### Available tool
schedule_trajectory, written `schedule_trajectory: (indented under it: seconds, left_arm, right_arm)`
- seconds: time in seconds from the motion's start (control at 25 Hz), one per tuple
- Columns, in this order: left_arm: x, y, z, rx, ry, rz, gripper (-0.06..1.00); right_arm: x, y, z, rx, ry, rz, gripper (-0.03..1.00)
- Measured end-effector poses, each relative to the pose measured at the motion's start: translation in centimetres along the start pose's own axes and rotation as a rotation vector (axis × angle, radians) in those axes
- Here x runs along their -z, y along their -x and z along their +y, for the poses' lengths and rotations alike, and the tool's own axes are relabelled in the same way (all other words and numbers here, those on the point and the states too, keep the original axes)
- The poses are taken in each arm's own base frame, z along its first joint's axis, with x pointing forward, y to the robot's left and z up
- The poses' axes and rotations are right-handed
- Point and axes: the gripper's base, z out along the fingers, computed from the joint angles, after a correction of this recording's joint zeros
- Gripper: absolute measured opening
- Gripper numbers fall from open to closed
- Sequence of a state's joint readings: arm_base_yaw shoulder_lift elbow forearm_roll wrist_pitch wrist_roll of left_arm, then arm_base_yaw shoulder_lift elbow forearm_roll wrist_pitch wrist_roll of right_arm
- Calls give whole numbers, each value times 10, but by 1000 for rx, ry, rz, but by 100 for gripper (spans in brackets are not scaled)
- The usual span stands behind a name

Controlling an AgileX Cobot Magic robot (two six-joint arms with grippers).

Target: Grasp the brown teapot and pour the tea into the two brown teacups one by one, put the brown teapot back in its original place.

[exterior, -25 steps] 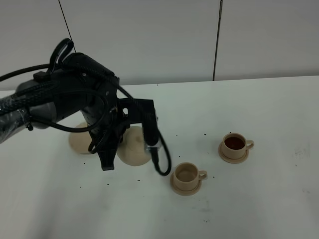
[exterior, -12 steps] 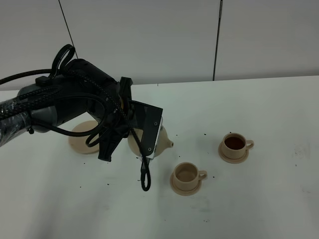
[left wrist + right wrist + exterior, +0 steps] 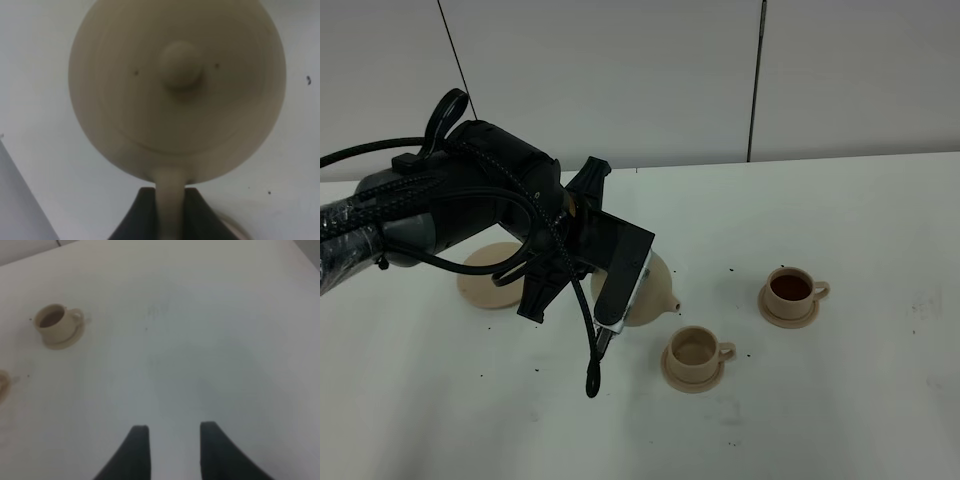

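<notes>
My left gripper [image 3: 630, 285] is shut on the loop handle of the brown teapot [image 3: 655, 288] and holds it above the table, spout toward the near teacup [image 3: 695, 352]. That cup looks pale inside. The far teacup [image 3: 790, 290] holds dark reddish-brown tea. In the left wrist view the teapot [image 3: 177, 85] fills the frame, lid knob up, with its handle between my gripper's [image 3: 170, 212] dark fingers. The wide saucer [image 3: 485, 282] lies bare behind the left arm. My right gripper [image 3: 172, 452] is open and empty over bare table, far from the tea-filled cup [image 3: 54, 322].
Each cup sits on its own small saucer. Small dark specks dot the white table [image 3: 840, 400] around the cups. A loose black cable loop [image 3: 592, 375] hangs from the left arm just above the table. A grey wall stands behind the table's far edge.
The left arm has carried the teapot to the right, off the wide saucer's side toward the near cup, and the wrist has turned. The spout now shows. The cups have not moved.
</notes>
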State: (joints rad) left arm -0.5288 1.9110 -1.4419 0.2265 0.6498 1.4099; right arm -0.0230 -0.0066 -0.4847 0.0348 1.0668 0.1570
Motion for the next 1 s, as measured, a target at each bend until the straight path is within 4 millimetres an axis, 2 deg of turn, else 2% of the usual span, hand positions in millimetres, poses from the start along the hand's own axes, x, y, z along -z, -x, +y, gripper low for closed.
schedule_trajectory:
  seconds: [0.28, 0.72, 1.0]
  left_arm:
    - [-9, 3, -1, -61, -10, -9, 17]
    - [-11, 5, 2, -132, 31, -15, 17]
    - [-24, 12, 1, -165, 20, -18, 17]
  right_arm:
    - [0, 0, 0, 0, 0, 0, 24]
    - [0, 0, 0, 0, 0, 0, 24]
    - [0, 0, 0, 0, 0, 0, 24]
